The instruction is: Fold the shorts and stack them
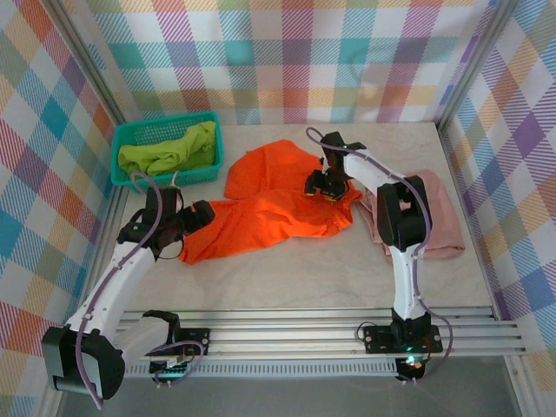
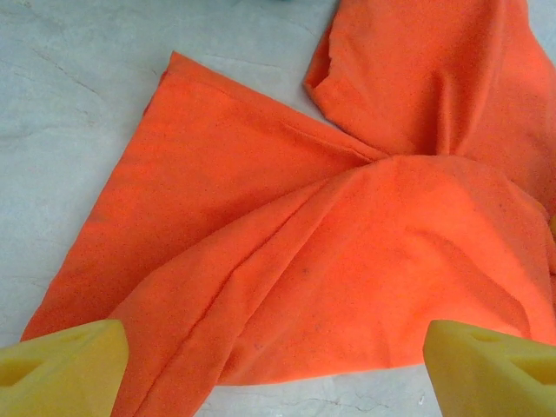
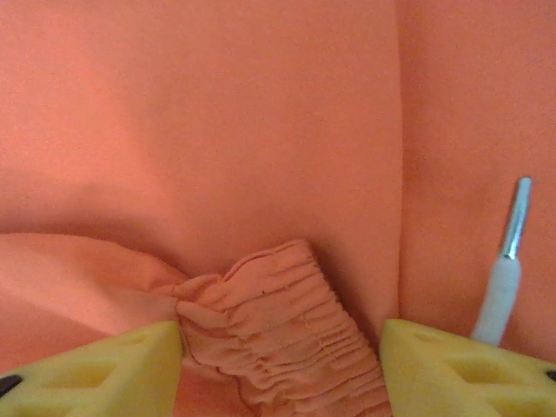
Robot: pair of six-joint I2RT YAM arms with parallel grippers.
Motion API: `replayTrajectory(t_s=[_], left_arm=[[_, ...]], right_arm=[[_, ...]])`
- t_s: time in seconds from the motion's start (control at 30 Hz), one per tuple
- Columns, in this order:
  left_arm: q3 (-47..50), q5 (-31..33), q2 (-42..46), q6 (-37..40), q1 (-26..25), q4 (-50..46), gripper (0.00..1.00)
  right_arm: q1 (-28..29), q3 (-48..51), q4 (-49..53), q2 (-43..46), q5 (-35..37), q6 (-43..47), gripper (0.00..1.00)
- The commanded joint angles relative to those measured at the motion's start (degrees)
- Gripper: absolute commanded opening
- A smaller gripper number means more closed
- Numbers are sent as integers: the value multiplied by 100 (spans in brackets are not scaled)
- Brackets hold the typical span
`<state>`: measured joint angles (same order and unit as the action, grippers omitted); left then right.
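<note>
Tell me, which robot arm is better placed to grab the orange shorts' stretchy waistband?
Right. The right gripper sits low with the gathered waistband between its open fingers. The left gripper hovers open over the orange shorts' other end.

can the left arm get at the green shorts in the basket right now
Probably yes. The left hand is open and empty at the orange shorts' left edge, close to the basket. The green shorts lie in it uncovered, with nothing between them and the hand.
</note>
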<state>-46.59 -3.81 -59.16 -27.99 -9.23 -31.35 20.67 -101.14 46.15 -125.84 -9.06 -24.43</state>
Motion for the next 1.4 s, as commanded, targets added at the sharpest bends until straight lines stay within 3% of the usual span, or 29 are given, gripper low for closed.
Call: replayTrajectory(t_s=[0.0, 0.2, 0.3, 0.43, 0.53, 0.77, 0.97, 1.13, 1.23, 1.37], left_arm=[[78, -5, 3, 101, -43, 68, 88], [128, 12, 24, 83, -43, 71, 88], [151, 26, 31, 84, -43, 77, 88], [159, 43, 61, 83, -43, 44, 88], [159, 83, 135, 74, -43, 24, 88], [80, 283, 325, 65, -43, -8, 89], [72, 355, 403, 33, -46, 79, 89], [101, 312, 412, 22, -43, 236, 88], [99, 242, 393, 22, -52, 335, 88], [146, 108, 415, 39, -61, 503, 89]], right_arm=[[43, -248, 28, -212, -259, 172, 60], [103, -316, -21, -292, -452, 365, 49], [148, -249, -112, -293, -439, 543, 36], [148, -210, -97, -294, -277, 724, 8], [146, -235, -135, -42, -224, 913, 3], [186, 632, -1042, 1596, -304, 1314, 0], [530, 2510, -1842, 3385, -421, 1928, 0], [1216, 4263, -2099, 4796, -230, 2563, 1], [1598, 5009, -1957, 5372, -87, 2862, 4], [1781, 5598, -1544, 5958, 43, 2913, 16]])
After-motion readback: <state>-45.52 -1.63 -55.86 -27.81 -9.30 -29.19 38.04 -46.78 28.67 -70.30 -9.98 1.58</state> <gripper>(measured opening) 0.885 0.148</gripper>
